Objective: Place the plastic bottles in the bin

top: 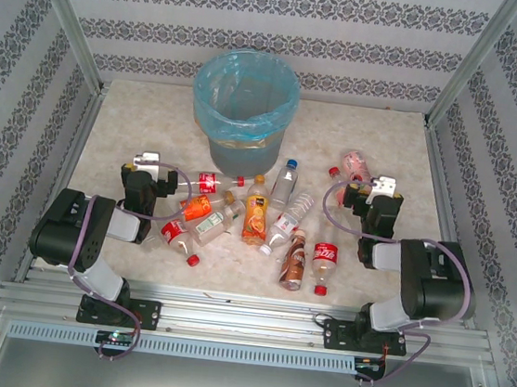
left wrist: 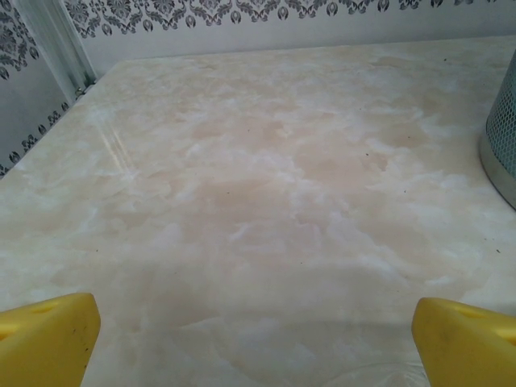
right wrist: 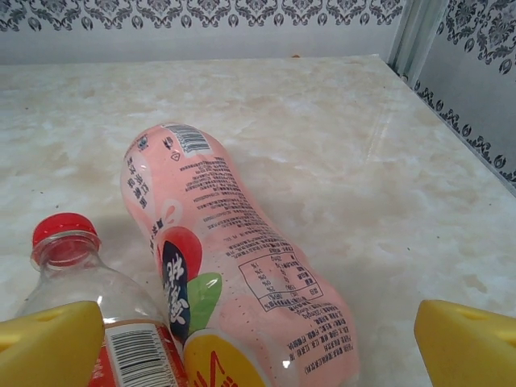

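jaws are spread wide on both arms, nothing gripped. between the right jaws a pink bottle and a red-capped bottle are seen lying; more plastic bottles are scattered on the worktop before the bin.

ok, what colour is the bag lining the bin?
Translucent light blue. The bag folds over the rim of the bin. Best seen in the top external view.

beige marbled table carries the bag-lined bin, with plastic bottles lying scattered just beside it.
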Robot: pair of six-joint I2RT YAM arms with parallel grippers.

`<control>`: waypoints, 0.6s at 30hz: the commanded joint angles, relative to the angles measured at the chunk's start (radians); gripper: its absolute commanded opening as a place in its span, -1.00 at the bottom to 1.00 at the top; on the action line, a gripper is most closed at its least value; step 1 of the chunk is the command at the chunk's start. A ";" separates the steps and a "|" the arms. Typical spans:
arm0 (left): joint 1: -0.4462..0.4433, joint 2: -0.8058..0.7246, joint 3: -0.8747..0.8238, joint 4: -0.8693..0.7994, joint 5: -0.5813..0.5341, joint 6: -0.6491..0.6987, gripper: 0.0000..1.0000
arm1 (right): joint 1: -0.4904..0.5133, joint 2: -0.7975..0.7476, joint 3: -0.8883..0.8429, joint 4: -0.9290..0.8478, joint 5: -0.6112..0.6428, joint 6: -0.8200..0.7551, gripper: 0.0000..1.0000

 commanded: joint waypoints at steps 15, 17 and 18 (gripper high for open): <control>-0.022 -0.271 0.008 -0.200 -0.056 0.010 1.00 | 0.038 -0.528 0.184 -0.640 -0.130 0.108 0.82; -0.022 -0.328 -0.014 -0.165 -0.064 -0.010 1.00 | 0.050 -0.542 0.193 -0.656 -0.148 0.104 0.81; -0.022 -0.357 -0.024 -0.147 -0.075 -0.034 1.00 | 0.057 -0.547 0.203 -0.674 -0.148 0.109 0.79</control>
